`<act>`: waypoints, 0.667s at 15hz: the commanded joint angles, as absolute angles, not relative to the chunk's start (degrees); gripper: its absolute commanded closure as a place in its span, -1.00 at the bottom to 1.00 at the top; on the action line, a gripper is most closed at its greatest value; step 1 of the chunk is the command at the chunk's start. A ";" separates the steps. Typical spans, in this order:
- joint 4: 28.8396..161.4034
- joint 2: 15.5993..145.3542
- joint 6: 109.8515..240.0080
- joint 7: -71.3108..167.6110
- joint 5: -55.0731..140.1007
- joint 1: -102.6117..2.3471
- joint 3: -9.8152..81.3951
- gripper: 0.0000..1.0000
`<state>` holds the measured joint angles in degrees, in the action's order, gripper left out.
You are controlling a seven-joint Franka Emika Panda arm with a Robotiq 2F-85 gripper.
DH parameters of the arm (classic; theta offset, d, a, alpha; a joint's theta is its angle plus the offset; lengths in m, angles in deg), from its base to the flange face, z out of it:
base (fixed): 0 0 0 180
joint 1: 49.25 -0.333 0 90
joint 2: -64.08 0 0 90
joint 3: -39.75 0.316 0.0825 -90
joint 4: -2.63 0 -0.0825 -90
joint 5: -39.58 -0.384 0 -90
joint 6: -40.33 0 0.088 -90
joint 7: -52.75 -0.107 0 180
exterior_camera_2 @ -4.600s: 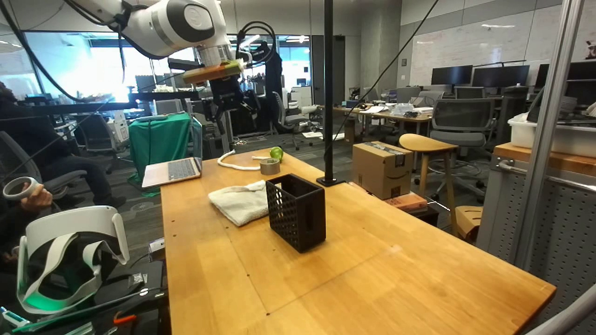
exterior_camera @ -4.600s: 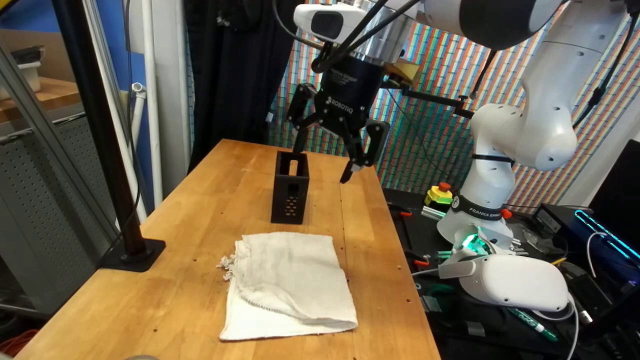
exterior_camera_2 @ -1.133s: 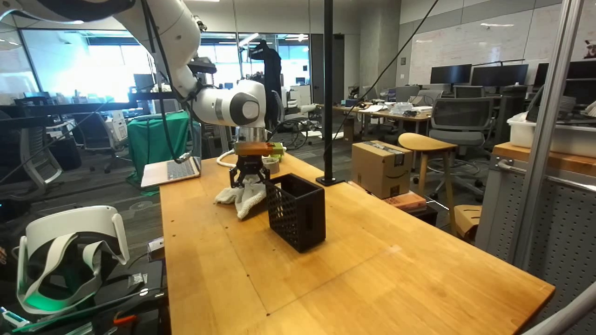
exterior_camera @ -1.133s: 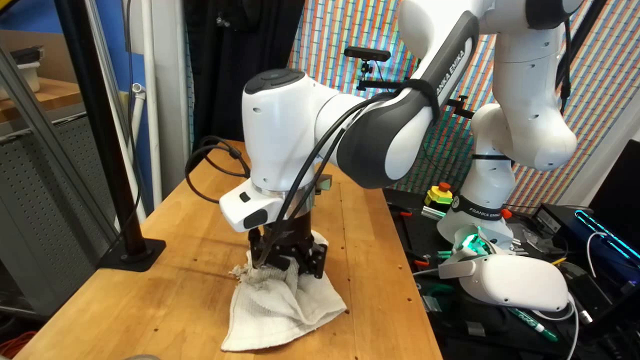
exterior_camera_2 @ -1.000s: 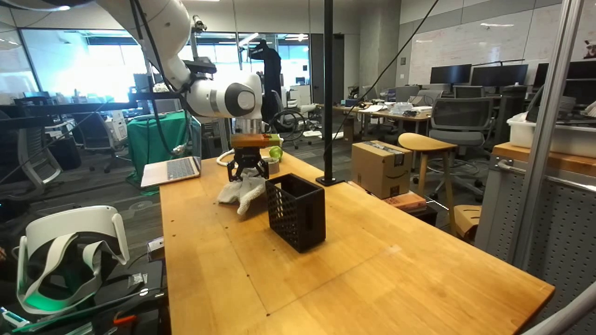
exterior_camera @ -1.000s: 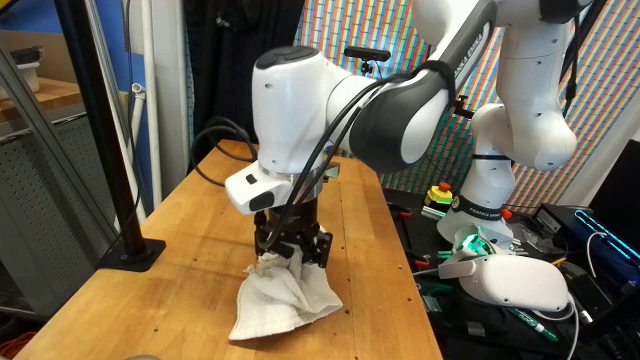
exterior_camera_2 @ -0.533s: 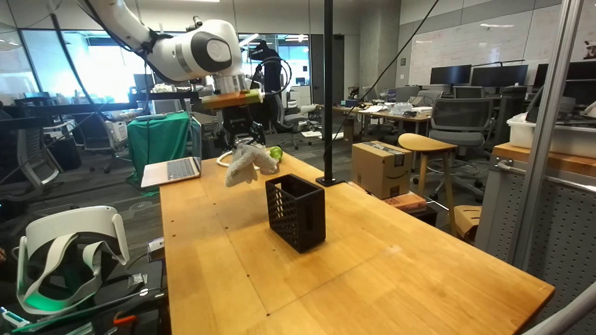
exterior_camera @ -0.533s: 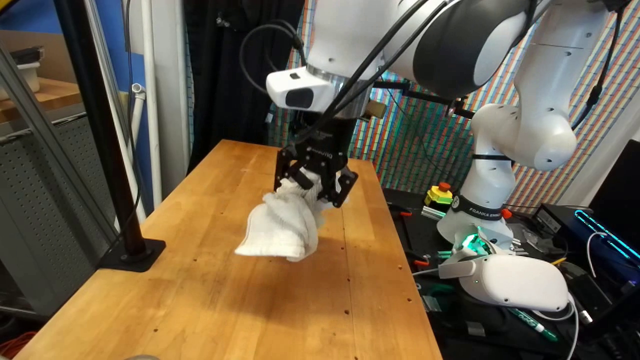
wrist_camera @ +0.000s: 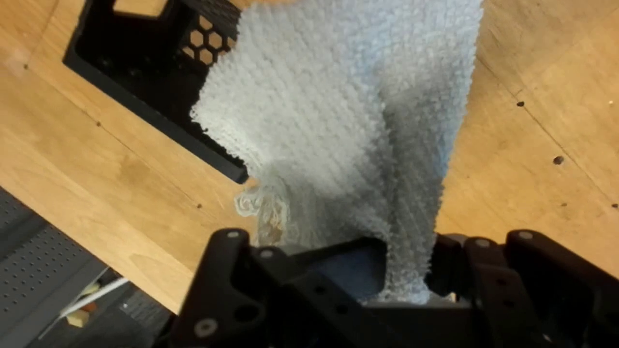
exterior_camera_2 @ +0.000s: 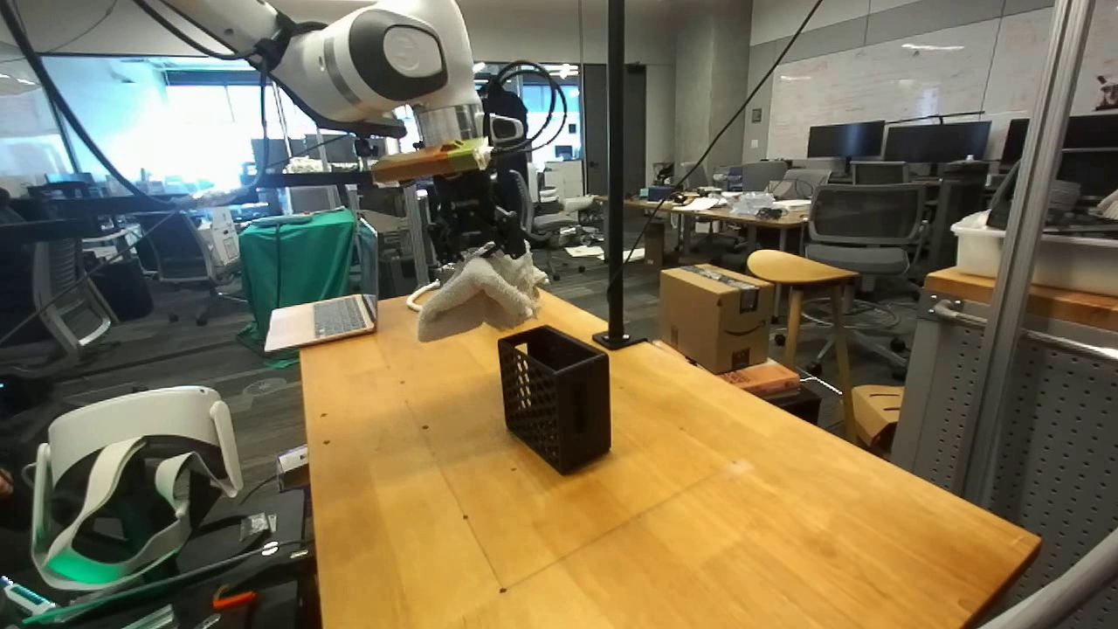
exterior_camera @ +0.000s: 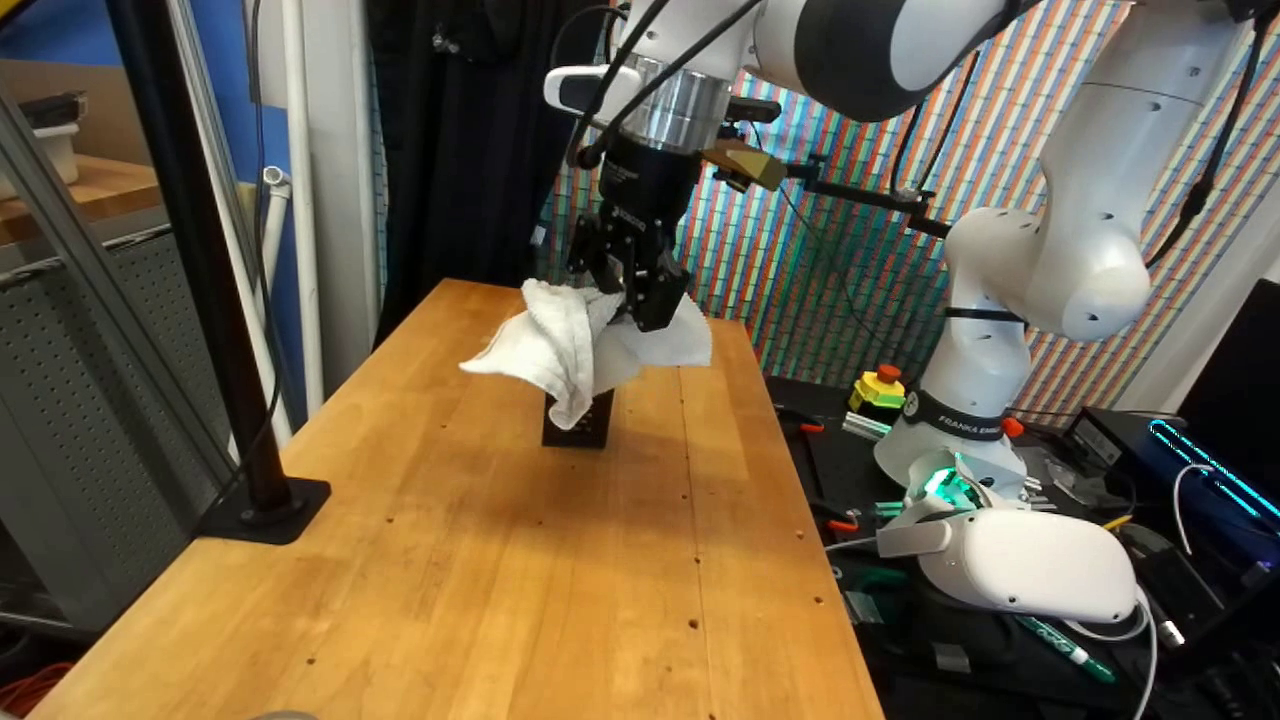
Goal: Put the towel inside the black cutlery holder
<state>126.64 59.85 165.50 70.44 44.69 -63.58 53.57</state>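
The gripper (wrist_camera: pixel 408 270) is pinching a bunched fold of the towel (wrist_camera: pixel 319 116), and below it the bare wood of the table (exterior_camera: pixel 420 600) spreads wide, with one edge well apart in the wrist view. The towel hangs in the air under the gripper, outside the upright black cutlery holder (exterior_camera_2: pixel 559 406), which stands lower and to one side; a few seconds ago this towel was lying on the table.

White arm (exterior_camera: pixel 1040 265), dark joint caps (exterior_camera: pixel 845 50), black cables (exterior_camera: pixel 690 58), silver collar (exterior_camera: pixel 682 105), black jaws, round screws (wrist_camera: pixel 206 327).
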 commanded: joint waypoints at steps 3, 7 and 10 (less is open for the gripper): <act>127.41 58.28 165.07 61.66 41.72 -60.16 49.98 0.95; 127.56 59.20 166.03 58.21 38.86 -58.39 48.13 0.93; 127.59 61.47 166.81 58.84 36.03 -57.70 47.33 0.90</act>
